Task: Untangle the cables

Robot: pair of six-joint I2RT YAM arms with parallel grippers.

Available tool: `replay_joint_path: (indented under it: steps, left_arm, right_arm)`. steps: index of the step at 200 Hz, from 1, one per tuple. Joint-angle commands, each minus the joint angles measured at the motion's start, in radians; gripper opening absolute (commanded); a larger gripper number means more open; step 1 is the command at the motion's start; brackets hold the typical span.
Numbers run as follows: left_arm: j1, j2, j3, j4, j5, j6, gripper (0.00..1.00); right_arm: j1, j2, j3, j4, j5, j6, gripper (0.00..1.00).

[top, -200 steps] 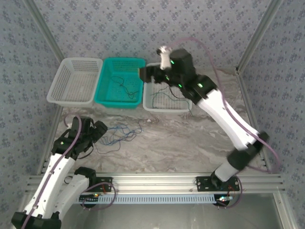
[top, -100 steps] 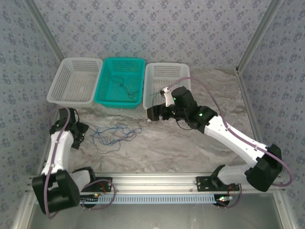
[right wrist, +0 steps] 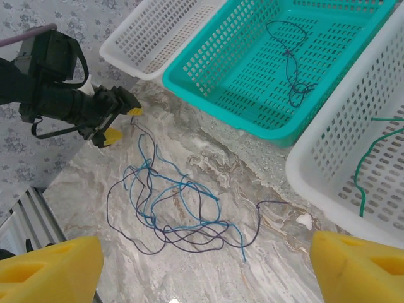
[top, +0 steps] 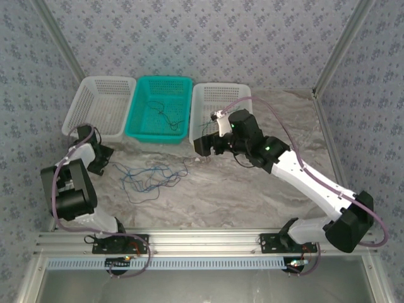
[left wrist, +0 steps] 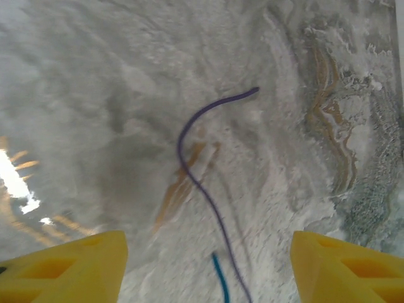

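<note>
A loose tangle of thin blue and dark purple cables (top: 151, 180) (right wrist: 177, 208) lies on the marble table. My left gripper (top: 103, 162) (right wrist: 110, 123) hovers at the tangle's left end, open. Between its yellow fingers (left wrist: 63, 265) a purple cable (left wrist: 189, 170) and a teal cable end (left wrist: 219, 281) lie on the table, neither of them held. My right gripper (top: 197, 146) (right wrist: 205, 252) hangs open above the tangle's right side, beside the right white basket (top: 221, 95). One dark purple cable (right wrist: 290, 57) lies in the teal basket (right wrist: 221, 82). A green cable (right wrist: 369, 164) lies in the right white basket.
Three baskets stand in a row at the back: a white one (top: 101, 107) on the left, the teal one (top: 161, 85) in the middle, a white one on the right. Bare marble table (top: 252, 189) stretches in front of and to the right of the tangle.
My left arm folded back toward the table's left edge, bringing its gripper to the tangle's left end with the jaws narrower. My right arm dropped from above the baskets to the right basket's front.
</note>
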Motion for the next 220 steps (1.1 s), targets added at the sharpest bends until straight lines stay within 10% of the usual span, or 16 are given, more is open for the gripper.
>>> replay_joint_path:
  steps: [1,78,119,170,220]
  left_arm:
    - [0.004,0.029,0.032,0.06,0.04,-0.045,0.72]
    - [0.005,0.112,0.024,-0.024,0.035,-0.069,0.38]
    - [0.004,0.056,0.012,-0.039,0.035,-0.056,0.0]
    - [-0.018,-0.25,0.017,-0.077,0.204,-0.029,0.0]
    - [-0.298,-0.474,0.221,-0.232,0.203,0.175,0.0]
  right_arm:
    - [-0.011,-0.034,0.012,-0.046,0.018,-0.036,0.87]
    - [-0.024,-0.091,-0.002,-0.053,0.026,-0.02,0.87]
    - [-0.024,-0.111,-0.008,-0.056,0.05,-0.019,0.87]
    - [-0.027,-0.091,-0.069,-0.001,0.019,-0.006,0.88]
    - [0.013,-0.003,-0.11,0.253,-0.063,-0.082,0.9]
